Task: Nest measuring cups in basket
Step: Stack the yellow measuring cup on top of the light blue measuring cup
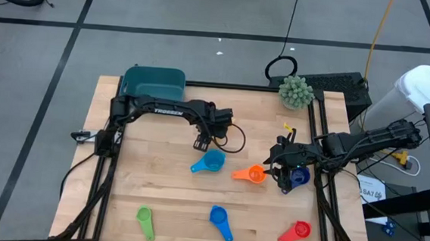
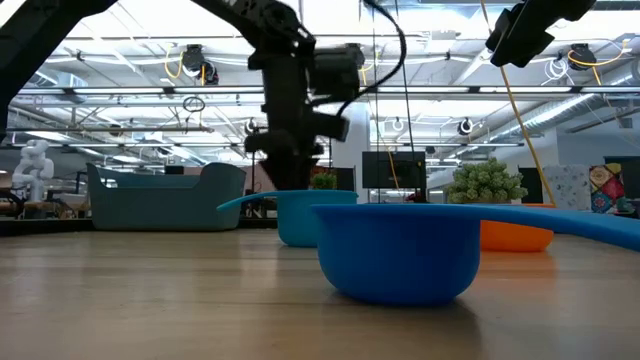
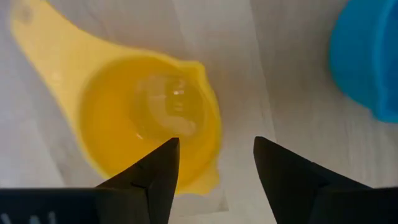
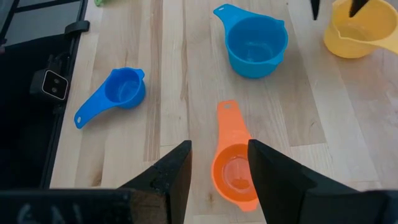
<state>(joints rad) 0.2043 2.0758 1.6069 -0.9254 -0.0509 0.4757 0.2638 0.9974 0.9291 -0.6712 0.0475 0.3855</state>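
We are taking the light blue cup point(image 1: 210, 162) near the table's point(image 1: 164, 200) middle as our landmark. Our left gripper point(image 3: 214, 171) is hanging just behind it, fingers parted wide and holding nothing, over the yellow cup point(image 3: 152, 127), which is lying on the wood beside the landmark. Our right gripper point(image 4: 217, 168) is hovering to the right of the landmark, fingers spread and empty, above the orange cup point(image 1: 251, 173), which is sitting close to the landmark on that side. The dark purple-blue cup point(image 1: 298, 176) is lying farther right, under the right arm. In front of the landmark, near the table's front edge, we are seeing the blue cup point(image 1: 219, 219), with the green cup point(image 1: 145, 220) to its left and the red cup point(image 1: 296, 232) to its right. The basket point(image 1: 154, 81) is standing well behind and left of the landmark, at the back edge.
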